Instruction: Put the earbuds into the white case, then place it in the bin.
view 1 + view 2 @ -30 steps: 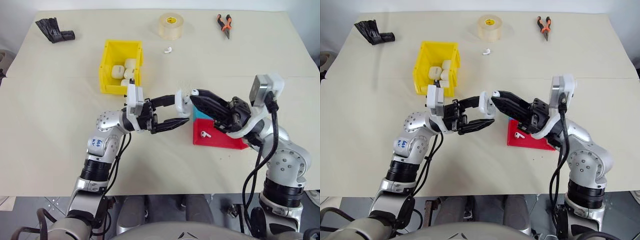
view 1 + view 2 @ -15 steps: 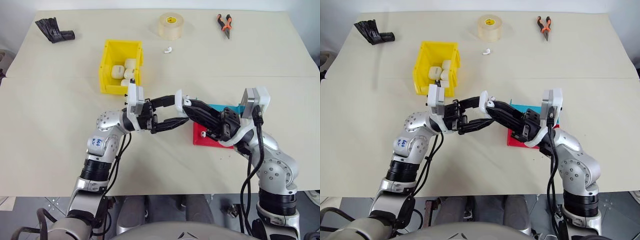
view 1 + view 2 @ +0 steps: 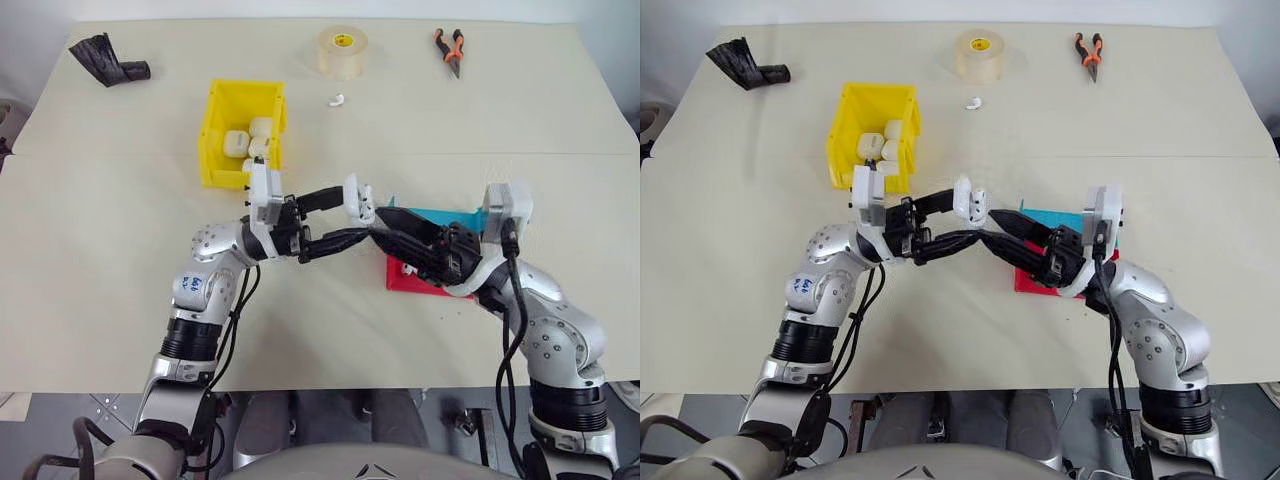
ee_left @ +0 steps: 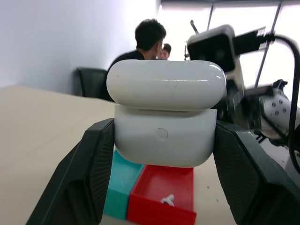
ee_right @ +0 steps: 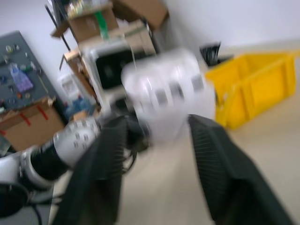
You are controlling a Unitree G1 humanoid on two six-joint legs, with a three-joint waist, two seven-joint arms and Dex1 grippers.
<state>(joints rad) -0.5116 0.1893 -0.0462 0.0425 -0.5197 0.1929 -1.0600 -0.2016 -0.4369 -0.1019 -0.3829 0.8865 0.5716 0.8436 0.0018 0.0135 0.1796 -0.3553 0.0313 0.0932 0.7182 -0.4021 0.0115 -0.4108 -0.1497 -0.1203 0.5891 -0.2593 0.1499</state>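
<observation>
My left gripper (image 3: 352,212) is shut on the white case (image 3: 357,198), held above the table's middle with its lid up (image 4: 164,117). Just below and to the right of the case is my right gripper (image 3: 380,222), pointing at it. Its fingers (image 5: 98,173) stand apart with nothing between them, so it is open. One of the earbuds (image 3: 336,99) lies on the table near the tape. Another earbud (image 4: 167,200) lies in the red tray (image 3: 400,280). The yellow bin (image 3: 215,130) stands behind my left arm and holds several white cases.
A teal tray (image 3: 440,215) adjoins the red tray under my right arm. At the far edge lie a tape roll (image 3: 342,51), orange-handled pliers (image 3: 449,50) and a black object (image 3: 108,60). People (image 4: 147,40) sit in the background.
My right gripper has sunk from level with the case's top to just below it, and its fingers have spread apart. The left gripper kept still with the case.
</observation>
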